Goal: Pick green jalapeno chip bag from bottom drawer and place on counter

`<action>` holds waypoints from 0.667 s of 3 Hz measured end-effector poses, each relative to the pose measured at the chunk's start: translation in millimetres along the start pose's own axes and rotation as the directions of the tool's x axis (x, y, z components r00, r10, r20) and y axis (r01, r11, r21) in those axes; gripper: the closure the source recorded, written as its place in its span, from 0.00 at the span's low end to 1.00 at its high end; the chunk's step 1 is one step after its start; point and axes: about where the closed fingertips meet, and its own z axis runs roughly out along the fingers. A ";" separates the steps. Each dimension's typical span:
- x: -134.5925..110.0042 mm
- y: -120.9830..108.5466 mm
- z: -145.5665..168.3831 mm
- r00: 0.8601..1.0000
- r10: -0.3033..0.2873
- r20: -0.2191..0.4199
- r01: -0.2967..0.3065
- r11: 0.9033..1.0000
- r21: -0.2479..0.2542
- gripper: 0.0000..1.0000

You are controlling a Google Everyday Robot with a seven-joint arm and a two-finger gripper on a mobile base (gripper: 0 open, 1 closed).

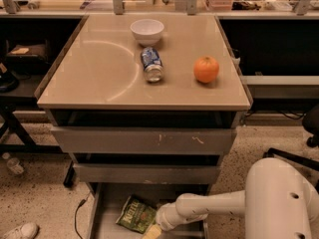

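1. Down in the open bottom drawer [106, 210], the green jalapeno chip bag [135, 214] lay flat.
2. The tool [152, 231] sat at the bag's right edge; its state could not be told.
3. On the desk [99, 68] sat a bowl [147, 31], a can [151, 63] and an orange [206, 69].

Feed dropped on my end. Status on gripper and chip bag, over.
Gripper low in bottom drawer, beside green jalapeno chip bag. Bag lying on drawer floor, not lifted. Nothing between them.

Arm [219, 205]: white, stretched low and nearly level, leftward from the shoulder [279, 198].
Wrist [172, 215]: rounded, tipped downward.
Gripper [152, 231]: just below-left of the wrist, pointing down.
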 end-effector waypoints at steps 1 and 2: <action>-2.2 1.5 8.3 0.999 -0.035 0.028 0.035 0.999 -0.017 0.00; -8.1 2.2 19.2 0.995 -0.087 0.049 0.086 0.996 0.006 0.00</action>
